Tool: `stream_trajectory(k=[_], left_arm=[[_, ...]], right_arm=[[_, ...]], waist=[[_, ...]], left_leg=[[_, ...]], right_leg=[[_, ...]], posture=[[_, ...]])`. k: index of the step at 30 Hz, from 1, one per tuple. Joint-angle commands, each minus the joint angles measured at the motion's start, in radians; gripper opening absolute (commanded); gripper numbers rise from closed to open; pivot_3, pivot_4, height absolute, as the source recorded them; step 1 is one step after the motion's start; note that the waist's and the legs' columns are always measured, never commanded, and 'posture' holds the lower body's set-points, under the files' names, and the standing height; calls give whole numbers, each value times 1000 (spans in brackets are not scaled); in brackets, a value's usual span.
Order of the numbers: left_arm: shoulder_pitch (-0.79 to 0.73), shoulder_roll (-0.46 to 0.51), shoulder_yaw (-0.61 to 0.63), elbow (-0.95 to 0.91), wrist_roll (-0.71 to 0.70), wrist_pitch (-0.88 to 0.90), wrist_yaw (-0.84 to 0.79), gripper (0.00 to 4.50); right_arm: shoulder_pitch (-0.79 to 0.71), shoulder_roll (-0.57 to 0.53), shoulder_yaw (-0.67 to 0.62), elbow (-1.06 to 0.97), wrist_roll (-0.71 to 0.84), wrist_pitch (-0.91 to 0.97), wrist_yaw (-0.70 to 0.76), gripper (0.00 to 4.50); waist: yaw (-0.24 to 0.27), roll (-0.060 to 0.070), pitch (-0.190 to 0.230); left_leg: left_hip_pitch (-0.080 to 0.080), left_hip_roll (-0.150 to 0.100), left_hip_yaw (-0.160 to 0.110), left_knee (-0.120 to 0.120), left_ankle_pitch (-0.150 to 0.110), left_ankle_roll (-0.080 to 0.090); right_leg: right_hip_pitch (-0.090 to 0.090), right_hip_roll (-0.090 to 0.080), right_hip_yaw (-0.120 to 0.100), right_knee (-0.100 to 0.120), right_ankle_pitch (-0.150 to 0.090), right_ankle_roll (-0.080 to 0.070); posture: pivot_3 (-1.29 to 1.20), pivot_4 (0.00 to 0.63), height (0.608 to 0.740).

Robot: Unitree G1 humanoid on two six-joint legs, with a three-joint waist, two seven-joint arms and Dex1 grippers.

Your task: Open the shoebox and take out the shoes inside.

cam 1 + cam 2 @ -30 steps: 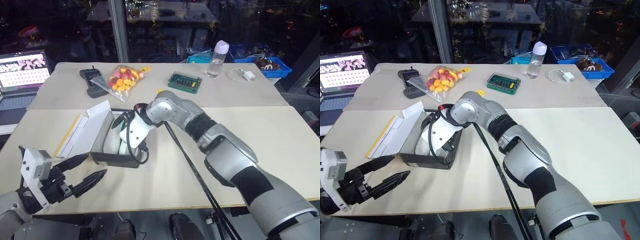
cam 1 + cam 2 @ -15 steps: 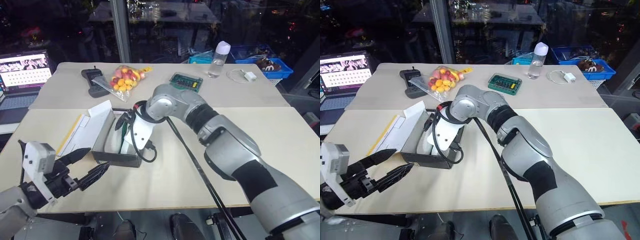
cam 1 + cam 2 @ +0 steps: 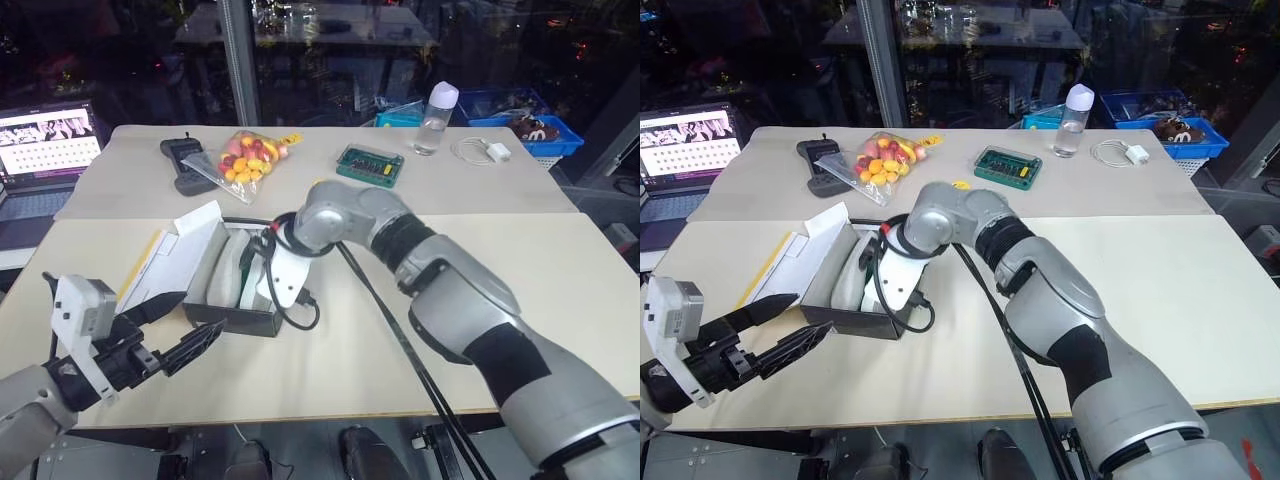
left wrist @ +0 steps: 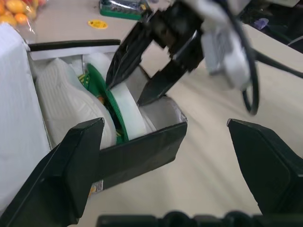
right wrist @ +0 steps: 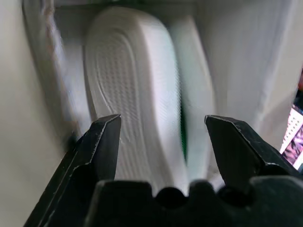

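we see the shoebox point(image 3: 232, 292) open on the table, the shoes point(image 4: 90, 101) inside it. our right gripper point(image 4: 135, 92) dips in, spread wide, maybe touching one. left gripper point(image 3: 170, 330) waits, spread too.

Shoes point(image 4: 94, 104) in shoebox point(image 3: 232, 318); laptop point(image 3: 45, 150) far left.

Pale table point(image 3: 560, 300), open shoebox point(image 3: 232, 318), fruit bag point(image 3: 245, 158), green case point(image 3: 369, 165), bottle point(image 3: 436, 118), black remote point(image 3: 183, 164), white cable point(image 3: 482, 151)
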Motion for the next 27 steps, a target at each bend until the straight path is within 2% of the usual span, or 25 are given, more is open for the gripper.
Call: stream_trajectory(k=[1,7,8,11,14,17,22,27], left_arm=[[10,-5,22,-23,-8,-21,-7,4500],[28,-27,5,-10,35,-41,-34,4500],[29,-29,4,-7,41,-44,-39,4500],[32,-40,-6,0,66,-55,-55,4500],[36,-54,-15,4,90,-64,-73,4500],[43,-64,-15,11,108,-74,-93,4500],[54,-76,-15,21,132,-90,-123,4500],[46,-77,-23,34,146,-95,-135,4500]], right_arm=[[17,11,31,14,-48,-10,-32,3526],[2,31,10,36,-44,11,-63,3526],[-2,31,9,36,-45,7,-68,3026],[-8,32,2,39,-41,-2,-69,2214],[-9,30,-3,36,-39,-10,-68,1094],[-11,29,-8,36,-36,-12,-65,391],[-31,26,-58,18,23,-23,-54,267],[-40,14,-153,-21,164,-34,35,267]], waist=[[1,0,0],[0,0,0],[0,0,0],[-1,0,0],[-3,0,0],[-7,0,0],[-6,0,0],[-5,0,0]], left_leg=[[0,0,0,0,0,0],[3,0,0,1,0,0],[4,0,0,1,0,0],[4,0,0,1,0,0],[5,0,0,1,0,0],[8,0,0,1,0,0],[8,0,-1,2,0,0],[7,0,-1,2,0,0]], right_leg=[[0,0,0,0,0,0],[4,0,0,0,0,0],[4,0,0,0,-1,1],[4,0,0,2,-2,2],[4,0,0,3,-2,1],[5,1,0,6,-3,2],[3,1,0,10,-6,2],[2,1,0,11,-6,1]], posture=[[0,150,712],[0,150,712],[0,150,712],[0,150,712],[0,150,712],[0,150,712],[0,150,712],[0,150,712]])
